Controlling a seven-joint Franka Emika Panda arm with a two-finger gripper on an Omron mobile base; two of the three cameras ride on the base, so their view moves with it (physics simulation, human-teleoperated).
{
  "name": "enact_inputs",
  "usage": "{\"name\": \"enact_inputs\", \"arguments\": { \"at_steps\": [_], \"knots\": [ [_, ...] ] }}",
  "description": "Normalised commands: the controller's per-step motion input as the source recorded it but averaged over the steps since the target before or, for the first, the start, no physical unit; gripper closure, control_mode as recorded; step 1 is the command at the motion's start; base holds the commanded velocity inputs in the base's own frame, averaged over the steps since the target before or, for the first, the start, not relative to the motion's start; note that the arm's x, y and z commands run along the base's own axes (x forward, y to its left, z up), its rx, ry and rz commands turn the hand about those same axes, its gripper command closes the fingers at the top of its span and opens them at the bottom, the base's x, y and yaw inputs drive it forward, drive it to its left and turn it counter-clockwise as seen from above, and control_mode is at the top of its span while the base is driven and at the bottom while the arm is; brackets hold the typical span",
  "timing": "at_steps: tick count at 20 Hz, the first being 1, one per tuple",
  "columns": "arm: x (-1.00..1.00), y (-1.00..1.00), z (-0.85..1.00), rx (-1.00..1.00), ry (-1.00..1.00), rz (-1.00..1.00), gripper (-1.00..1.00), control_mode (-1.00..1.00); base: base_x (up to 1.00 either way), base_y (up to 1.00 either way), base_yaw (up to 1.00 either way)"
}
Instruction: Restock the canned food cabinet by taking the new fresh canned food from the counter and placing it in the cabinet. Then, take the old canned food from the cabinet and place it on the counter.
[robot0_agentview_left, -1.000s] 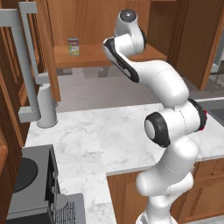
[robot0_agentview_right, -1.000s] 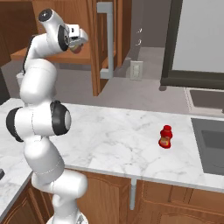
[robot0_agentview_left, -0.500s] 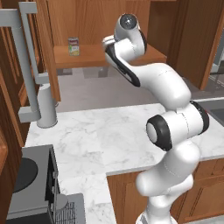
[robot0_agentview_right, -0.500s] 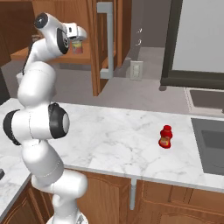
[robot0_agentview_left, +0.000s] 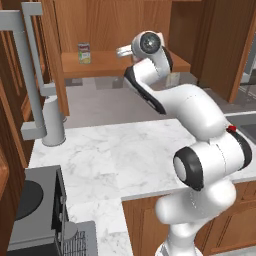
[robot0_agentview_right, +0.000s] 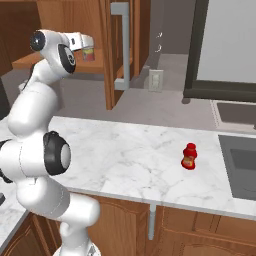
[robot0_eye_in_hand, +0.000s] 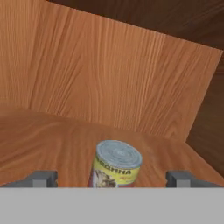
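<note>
On the wooden cabinet (robot0_eye_in_hand: 109, 83) shelf stands a squat, silver-lidded can (robot0_eye_in_hand: 115, 165).

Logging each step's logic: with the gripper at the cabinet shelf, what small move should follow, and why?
Probably draw the gripper straight back from the shelf. Its fingers stand wide apart, and the squat can stands upright on the board between them, seemingly released; the taller can waits further along.

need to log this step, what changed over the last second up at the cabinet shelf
The arm's upper joint swung across, the gripper staying at the shelf. Its fingers opened a little wider, and the squat silver-lidded can now stands free on the cabinet shelf, jaws wide on either side of it without touching. Unchanged: the taller can at the shelf's left end, the red bottle on the counter.
</note>
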Motion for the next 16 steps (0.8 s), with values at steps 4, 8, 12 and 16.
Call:
{"name": "enact_inputs", "arguments": {
  "at_steps": [4, 8, 12, 16],
  "knots": [
    [-0.96, 0.22, 1.0, 0.0, 0.05, 0.1, -1.0, -1.0, 0.0, 0.0, 0.0],
    [-0.85, 0.23, 0.84, 0.0, 0.22, 0.12, -1.0, -1.0, 0.0, 0.0, 0.0],
    [-0.59, 0.12, -0.2, -0.03, 0.47, 0.18, -1.0, -1.0, 0.0, 0.0, 0.0],
    [-0.61, 0.23, -0.51, 0.0, 0.13, 0.14, -1.0, -1.0, 0.0, 0.0, 0.0]
  ]
}}
